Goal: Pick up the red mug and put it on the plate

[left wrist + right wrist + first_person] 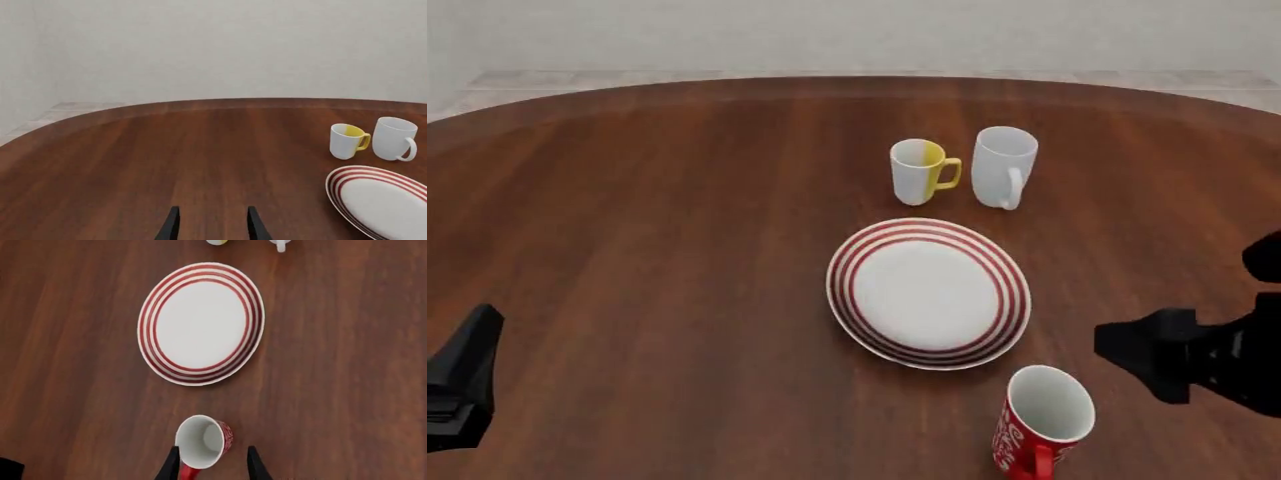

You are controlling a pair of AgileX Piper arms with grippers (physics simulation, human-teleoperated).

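Observation:
The red mug (1044, 420) stands upright on the table's near right, just in front of the plate (928, 292), with its handle toward the near edge. In the right wrist view the mug (203, 442) lies below and between the open fingers of my right gripper (213, 449), with the plate (200, 322) beyond it. In the front view the right gripper (1141, 350) hovers to the right of the mug, not touching it. My left gripper (213, 209) is open and empty, low at the near left (467, 380).
A white-and-yellow mug (921, 170) and a plain white mug (1004, 165) stand side by side behind the plate. Both show in the left wrist view (348, 141) (395, 138), with the plate's rim (340, 182). The brown wooden table (667, 230) has a curved far edge.

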